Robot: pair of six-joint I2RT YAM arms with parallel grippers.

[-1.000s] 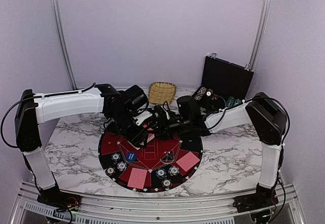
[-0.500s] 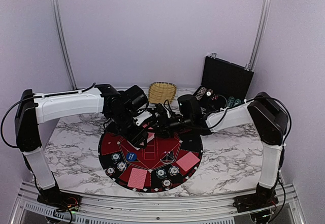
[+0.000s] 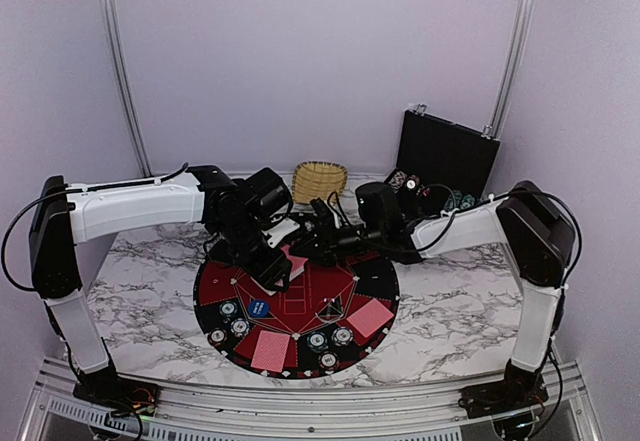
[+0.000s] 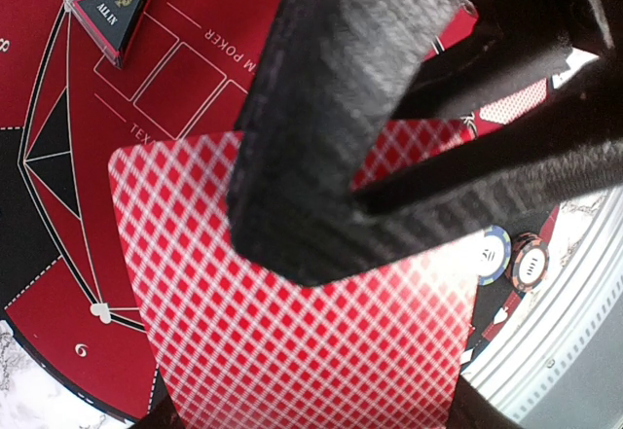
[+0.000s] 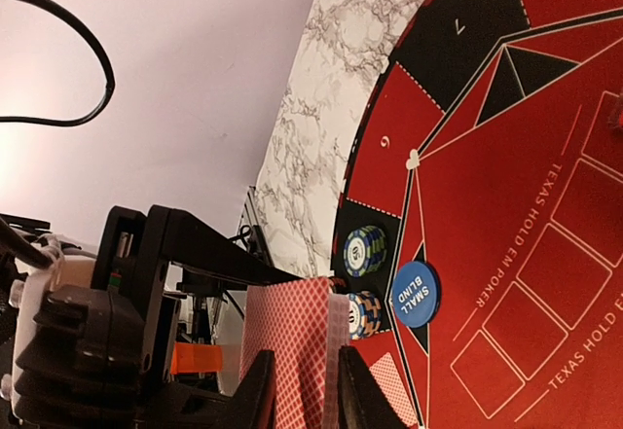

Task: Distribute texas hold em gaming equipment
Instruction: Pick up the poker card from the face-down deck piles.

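Here, left fingers (image 4: 341, 108) pinching red-backed card (image 4: 292, 351), over mat (image 4: 54, 327).

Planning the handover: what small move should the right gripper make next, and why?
Probably close the right gripper on the red-backed card, then draw it clear: the card stands between its fingers while the left gripper holds it above the poker mat.

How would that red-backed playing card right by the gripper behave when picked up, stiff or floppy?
The playing card looks very thin, so it is probably light and bendy, yet its edges run straight here, suggesting some springiness. Its smooth printed back may be slippery, so it could slide out of a loose grip.
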